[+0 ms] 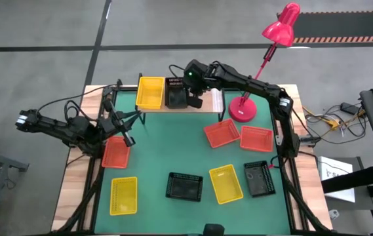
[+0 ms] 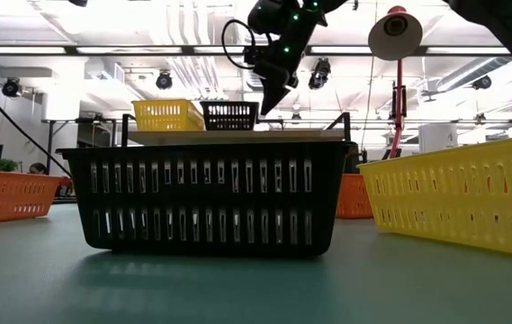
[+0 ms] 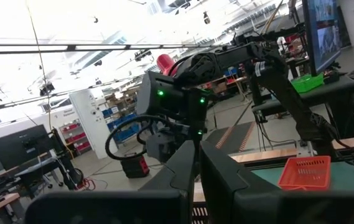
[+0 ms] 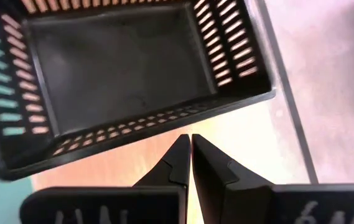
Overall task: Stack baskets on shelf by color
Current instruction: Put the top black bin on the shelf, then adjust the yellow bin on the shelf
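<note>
The shelf [image 1: 206,105] stands at the table's far edge. A yellow basket [image 1: 150,92] and a black basket [image 1: 176,92] stand side by side on its left part, and both also show in the low view, yellow [image 2: 167,114] and black [image 2: 230,114]. My right gripper [image 4: 190,140] is shut and empty. It hovers over the bare wood just right of the black basket [image 4: 127,68], clear above the shelf top in the low view [image 2: 268,97]. My left gripper [image 3: 196,148] is shut and empty. It waits at the table's left [image 1: 128,128], above an orange-red basket [image 1: 115,152].
On the green mat lie three orange-red baskets [image 1: 221,134] [image 1: 256,138], two yellow ones [image 1: 123,195] [image 1: 226,183] and two black ones [image 1: 185,186] [image 1: 259,178]. A pink-red desk lamp [image 1: 243,108] stands at the shelf's right end.
</note>
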### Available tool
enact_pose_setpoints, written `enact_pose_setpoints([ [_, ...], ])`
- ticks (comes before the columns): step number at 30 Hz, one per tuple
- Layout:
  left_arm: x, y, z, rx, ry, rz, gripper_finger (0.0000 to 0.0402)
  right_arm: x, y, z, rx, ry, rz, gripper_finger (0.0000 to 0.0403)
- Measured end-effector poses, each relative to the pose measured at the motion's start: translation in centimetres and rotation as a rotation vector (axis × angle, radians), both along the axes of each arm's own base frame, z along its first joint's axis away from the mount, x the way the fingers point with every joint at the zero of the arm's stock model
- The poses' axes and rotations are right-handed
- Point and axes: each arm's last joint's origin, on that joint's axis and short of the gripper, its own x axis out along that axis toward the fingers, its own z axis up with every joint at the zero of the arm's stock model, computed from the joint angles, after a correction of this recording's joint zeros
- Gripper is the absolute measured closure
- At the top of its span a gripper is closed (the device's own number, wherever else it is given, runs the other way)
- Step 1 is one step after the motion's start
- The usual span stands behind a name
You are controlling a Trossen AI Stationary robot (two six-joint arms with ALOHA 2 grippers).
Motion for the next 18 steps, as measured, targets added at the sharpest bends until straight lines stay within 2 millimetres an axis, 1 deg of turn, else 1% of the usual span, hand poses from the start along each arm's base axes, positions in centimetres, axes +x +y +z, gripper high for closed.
enact_pose_setpoints([
  [4, 0.0, 0.0, 0.0, 0.000, 0.000, 0.000, 0.0394, 0.0, 0.6, -0.1, 0.031, 0.012, -0.004, 0.0394],
  [8, 0.0, 0.0, 0.0, 0.000, -0.001, 0.000, 0.0394, 0.2, 1.1, -0.3, 0.091, -0.011, 0.033, 0.0394],
  [12, 0.0, 0.0, 0.0, 0.000, -0.001, 0.000, 0.0394, 0.5, 1.7, -0.2, 0.086, -0.013, 0.045, 0.0394],
  [18, 0.0, 0.0, 0.0, 0.000, -0.001, 0.000, 0.0394, 0.3, 1.7, 0.1, 0.081, -0.015, 0.039, 0.0394],
])
